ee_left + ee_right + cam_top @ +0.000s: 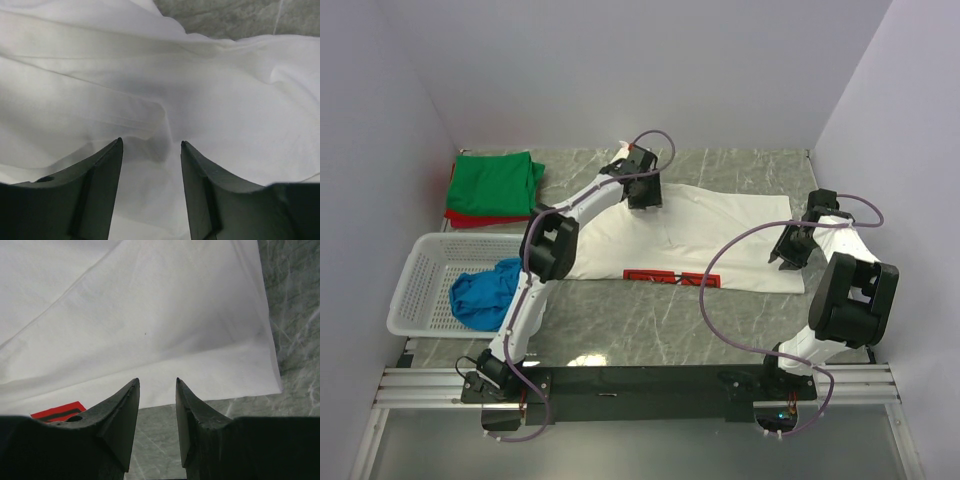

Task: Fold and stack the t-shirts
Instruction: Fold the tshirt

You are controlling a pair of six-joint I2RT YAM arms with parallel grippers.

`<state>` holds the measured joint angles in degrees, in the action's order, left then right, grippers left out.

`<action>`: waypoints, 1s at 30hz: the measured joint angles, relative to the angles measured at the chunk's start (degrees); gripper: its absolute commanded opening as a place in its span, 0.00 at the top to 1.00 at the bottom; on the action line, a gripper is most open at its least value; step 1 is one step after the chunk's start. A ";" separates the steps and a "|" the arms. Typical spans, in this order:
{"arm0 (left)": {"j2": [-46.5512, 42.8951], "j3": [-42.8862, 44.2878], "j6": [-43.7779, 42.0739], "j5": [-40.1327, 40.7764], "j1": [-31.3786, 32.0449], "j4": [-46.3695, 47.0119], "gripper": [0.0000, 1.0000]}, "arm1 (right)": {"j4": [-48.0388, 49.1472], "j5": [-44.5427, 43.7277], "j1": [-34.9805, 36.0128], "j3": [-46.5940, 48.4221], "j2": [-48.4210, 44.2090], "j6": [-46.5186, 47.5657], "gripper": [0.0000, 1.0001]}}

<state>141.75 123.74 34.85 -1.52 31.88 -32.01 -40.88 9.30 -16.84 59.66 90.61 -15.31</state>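
Note:
A large white t-shirt (720, 225) lies spread across the middle of the table, its red print (665, 276) at the near edge. My left gripper (642, 197) hovers low over its far edge. In the left wrist view the left gripper (151, 143) is open, with a raised wrinkle of the white t-shirt (150, 75) between the fingertips. My right gripper (788, 255) stands at the shirt's right end. It (157, 381) is open over the white t-shirt's (150, 305) hem, with bare table between the fingers. A green t-shirt (495, 183) lies on a red one (460, 218) at the far left. A blue t-shirt (485, 295) is crumpled in the basket.
A white lattice basket (420, 262) stands at the left near side. White walls close in the marble table (650, 320) on the left, back and right. The arms' base rail (640, 385) runs along the near edge.

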 measured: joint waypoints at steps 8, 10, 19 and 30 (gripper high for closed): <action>0.66 0.68 -1.62 0.37 1.66 -0.44 0.58 | 0.15 0.02 0.00 -0.17 0.09 0.00 0.57; 0.66 0.66 -1.81 0.39 1.68 -0.44 0.63 | 0.20 0.02 0.00 -0.17 0.22 0.00 0.57; 0.74 0.66 -2.73 0.59 1.53 -0.44 0.88 | 0.24 0.04 0.00 -0.20 0.50 0.00 0.57; 1.66 1.01 -3.78 1.53 2.01 0.33 1.00 | 0.24 0.04 0.00 -0.22 0.68 0.02 0.57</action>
<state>143.41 124.75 31.07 0.01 33.89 -31.68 -40.64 9.34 -16.84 59.44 91.29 -15.29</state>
